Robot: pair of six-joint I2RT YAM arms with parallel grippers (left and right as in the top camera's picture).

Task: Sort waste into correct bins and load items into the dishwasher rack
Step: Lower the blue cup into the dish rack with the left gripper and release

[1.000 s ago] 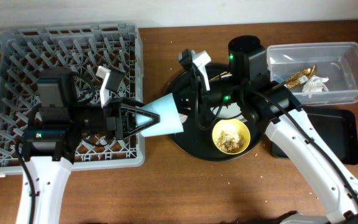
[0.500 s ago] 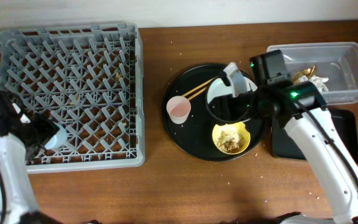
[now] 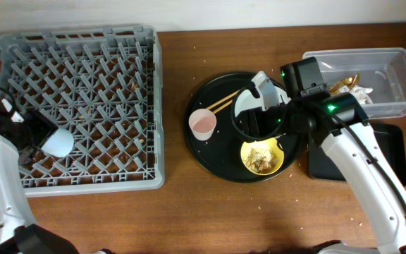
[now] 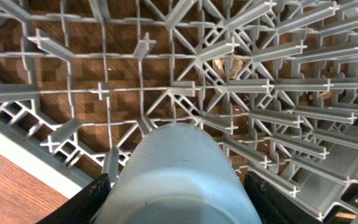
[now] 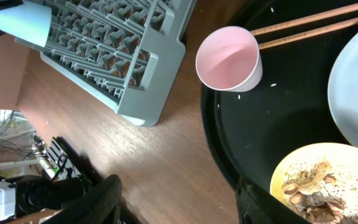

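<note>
My left gripper (image 3: 42, 139) is shut on the light-blue cup (image 3: 57, 141), holding it over the front-left part of the grey dishwasher rack (image 3: 76, 42). In the left wrist view the cup (image 4: 179, 174) fills the space between the jaws above the rack's pegs (image 4: 185, 87). My right gripper (image 3: 259, 121) is open and empty above the round tray, between the pink cup (image 3: 203, 125) and the yellow bowl (image 3: 261, 155) of food scraps. The white-grey plate (image 3: 247, 103) is partly hidden under it. The tissue (image 3: 359, 97) and the wrapper (image 3: 337, 88) lie in the clear tub (image 3: 395, 70).
The shallow black tray (image 3: 393, 159) sits in front of the tub. The pink cup, bowl, plate and wooden chopsticks (image 3: 220, 104) rest on a large round black tray (image 3: 213, 159). Crumbs are scattered on the wooden table (image 3: 189, 212).
My left gripper has carried the blue cup from beside the round tray to the rack's front left. My right arm has swung off the tray's left and now hovers over its middle.
</note>
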